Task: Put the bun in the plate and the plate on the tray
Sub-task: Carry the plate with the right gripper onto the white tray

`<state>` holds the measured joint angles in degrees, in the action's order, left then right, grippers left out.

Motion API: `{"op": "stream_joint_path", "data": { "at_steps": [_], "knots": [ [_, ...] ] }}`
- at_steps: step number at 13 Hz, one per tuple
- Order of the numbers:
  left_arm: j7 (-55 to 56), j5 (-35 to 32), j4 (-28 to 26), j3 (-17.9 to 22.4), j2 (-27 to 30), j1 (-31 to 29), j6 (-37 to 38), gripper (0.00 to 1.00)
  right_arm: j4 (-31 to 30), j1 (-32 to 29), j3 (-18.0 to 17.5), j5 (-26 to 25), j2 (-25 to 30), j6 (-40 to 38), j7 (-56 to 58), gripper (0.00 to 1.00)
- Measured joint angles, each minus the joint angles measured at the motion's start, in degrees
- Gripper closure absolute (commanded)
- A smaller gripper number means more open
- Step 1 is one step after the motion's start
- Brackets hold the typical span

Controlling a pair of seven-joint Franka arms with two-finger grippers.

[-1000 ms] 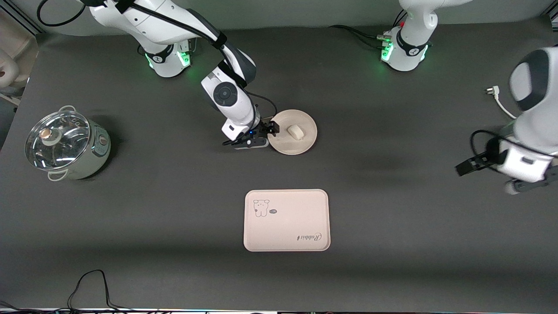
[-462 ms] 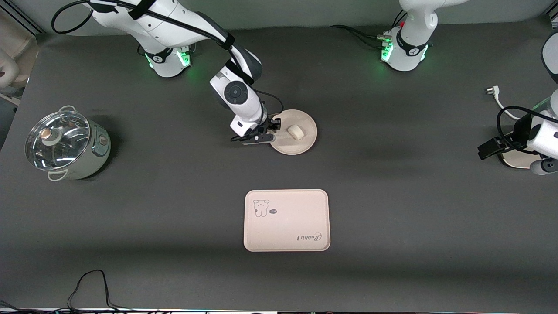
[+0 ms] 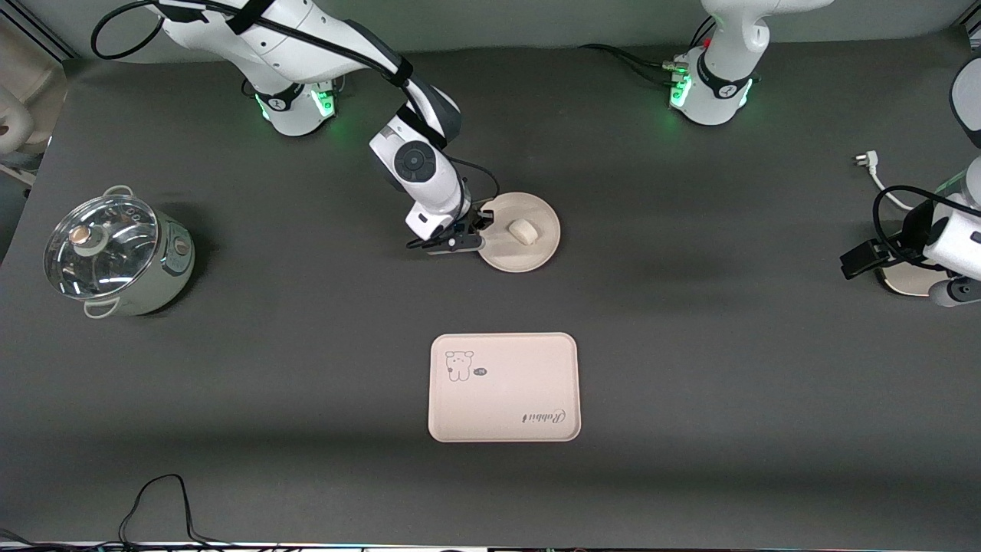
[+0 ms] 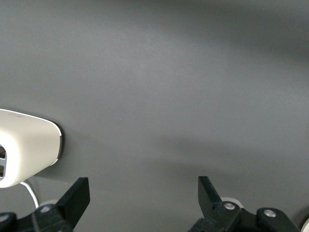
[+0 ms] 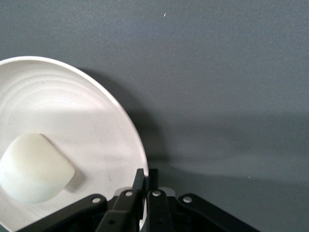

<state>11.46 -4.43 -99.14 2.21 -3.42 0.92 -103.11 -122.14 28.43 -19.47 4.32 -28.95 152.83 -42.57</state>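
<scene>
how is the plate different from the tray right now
The plate is round and plain; the tray is rectangular with rounded corners, a cartoon animal and "Rabbit" lettering. The plate holds the bun; the tray holds nothing. The right end effector is shut on the plate's rim; nothing touches the tray, which lies nearer the front camera. Both are cream-white and shallow. The left end effector waits open at its own end of the table.

Robotics laboratory test bench. Two white articulated robot arms, the right arm (image 3: 414, 165) and the left arm (image 3: 946, 234), are bolted by bases with green indicator lights to a wide table covered in plain dark grey matting (image 3: 690, 383). Black cabling (image 3: 157, 498) trails at the edge nearest the front camera. Domestic props are laid out sparsely: a pale green electric cooking pot with glass lid (image 3: 119, 255) and a cream-white rectangular printed tray (image 3: 503, 399).
</scene>
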Motion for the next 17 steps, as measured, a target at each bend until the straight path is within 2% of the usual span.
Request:
{"op": "stream_joint_path", "data": {
  "at_steps": [3, 6, 12, 15, 17],
  "knots": [
    [-0.35, 0.00, 0.00, 1.45, 0.32, 0.83, 0.01, 0.00, 1.40, -0.36, 0.13, 0.01, 0.32, -0.15, -0.70, 1.00],
    [-0.36, 0.00, 0.06, 1.50, 0.34, 0.92, 0.70, 0.00, 6.32, -0.62, 0.39, 0.33, 1.60, -6.37, -1.99, 1.00],
    [-0.36, 0.00, 3.53, 1.81, 0.63, 0.95, 7.28, 0.00, 25.94, -5.09, 0.87, 1.86, 3.05, -24.11, -1.94, 1.00],
    [-0.36, 0.00, 3.71, 1.81, 0.62, 1.01, 7.69, 0.00, 38.70, -9.80, 1.03, 2.22, 0.76, -35.62, 0.76, 1.00],
    [-0.36, 0.00, 3.71, 1.81, 0.62, 1.06, 7.80, 0.00, 43.85, -12.42, 1.08, 3.62, -2.42, -37.24, 3.51, 1.00]
  ]
}}
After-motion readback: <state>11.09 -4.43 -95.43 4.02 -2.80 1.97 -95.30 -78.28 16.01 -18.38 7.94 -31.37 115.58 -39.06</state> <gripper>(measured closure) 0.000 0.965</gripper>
